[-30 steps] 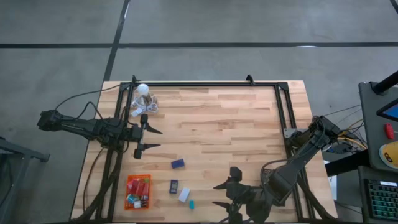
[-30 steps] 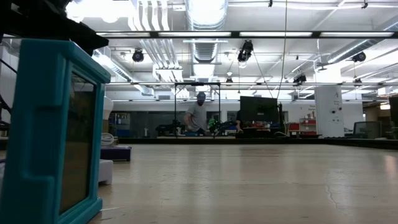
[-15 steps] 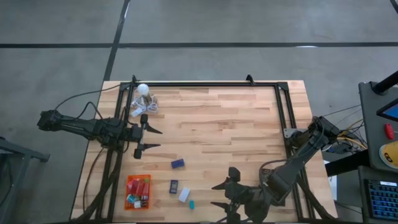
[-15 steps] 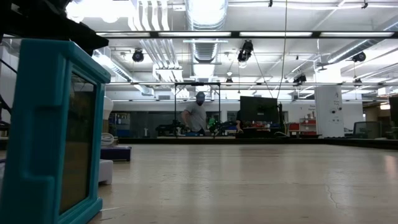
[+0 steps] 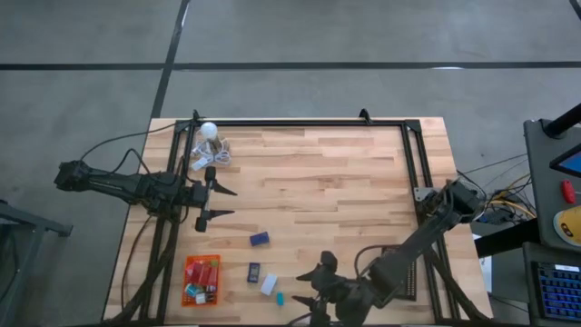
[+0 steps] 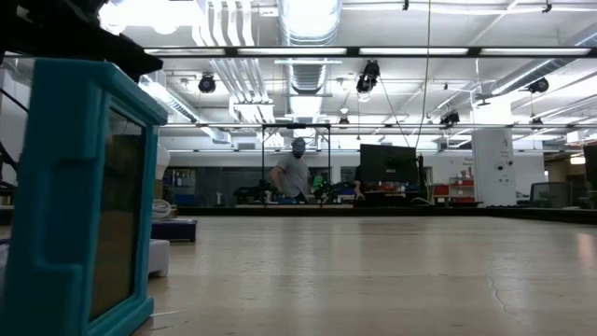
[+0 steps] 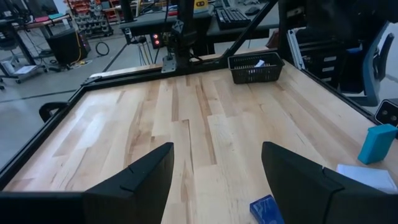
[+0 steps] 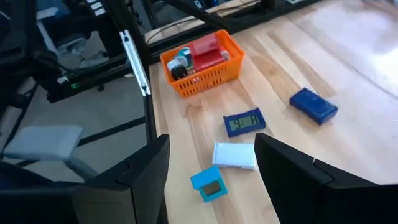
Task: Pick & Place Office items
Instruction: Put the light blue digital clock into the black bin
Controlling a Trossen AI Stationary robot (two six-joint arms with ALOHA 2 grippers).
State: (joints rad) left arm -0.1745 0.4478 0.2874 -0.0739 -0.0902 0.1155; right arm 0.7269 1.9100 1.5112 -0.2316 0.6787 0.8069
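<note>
The right gripper point(image 5: 307, 295) hovers with jaws spread at 3 o'clock from the teal block point(image 5: 280, 297), near the surface's point(image 5: 327, 182) front edge. A white piece point(image 5: 269, 284), navy display piece point(image 5: 254, 271) and blue block point(image 5: 260, 239) lie loose beside the orange tray point(image 5: 187, 272). The left gripper point(image 5: 224, 202) waits at 9 o'clock, jaws spread.
</note>
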